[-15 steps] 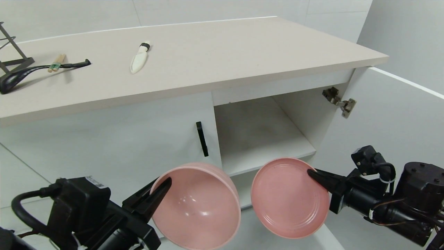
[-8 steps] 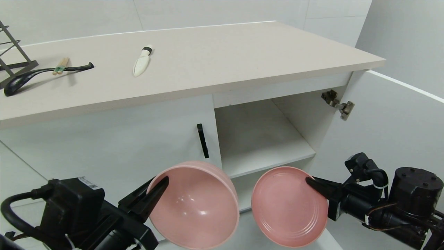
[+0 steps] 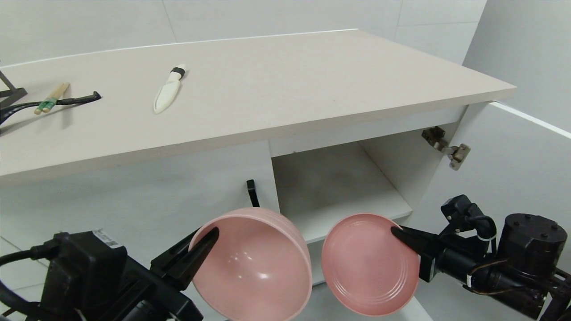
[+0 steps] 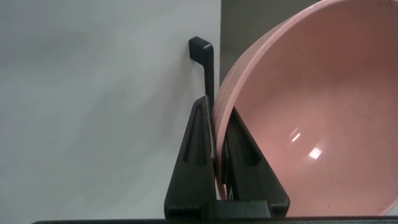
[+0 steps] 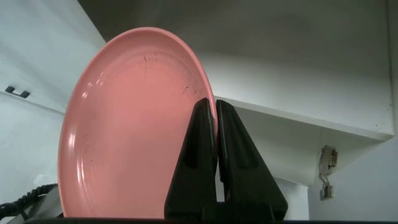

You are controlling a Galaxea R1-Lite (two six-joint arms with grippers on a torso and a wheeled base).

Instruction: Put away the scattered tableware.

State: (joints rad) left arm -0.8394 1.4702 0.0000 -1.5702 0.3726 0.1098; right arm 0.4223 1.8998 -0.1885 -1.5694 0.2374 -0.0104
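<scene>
My left gripper (image 3: 207, 236) is shut on the rim of a pink bowl (image 3: 256, 267), held tilted low in front of the cabinet; the left wrist view shows the fingers (image 4: 202, 134) pinching the bowl (image 4: 311, 118) rim. To its right, my right gripper (image 3: 395, 232) is shut on the edge of a pink plate (image 3: 368, 267), held on edge. The right wrist view shows the plate (image 5: 124, 130) clamped at my right gripper (image 5: 216, 112). Both dishes hang just before the open cabinet compartment (image 3: 339, 187).
The counter (image 3: 276, 84) carries a white sheathed knife (image 3: 167, 91), chopsticks (image 3: 51, 99) and a black ladle (image 3: 67, 101) at far left. The cabinet's right door (image 3: 513, 169) stands open beside my right arm. The closed left door has a black handle (image 3: 252, 191).
The head camera has shifted, so the counter sits lower and more to the left in the picture. Both grippers keep their hold on the bowl and plate, roughly where they were.
</scene>
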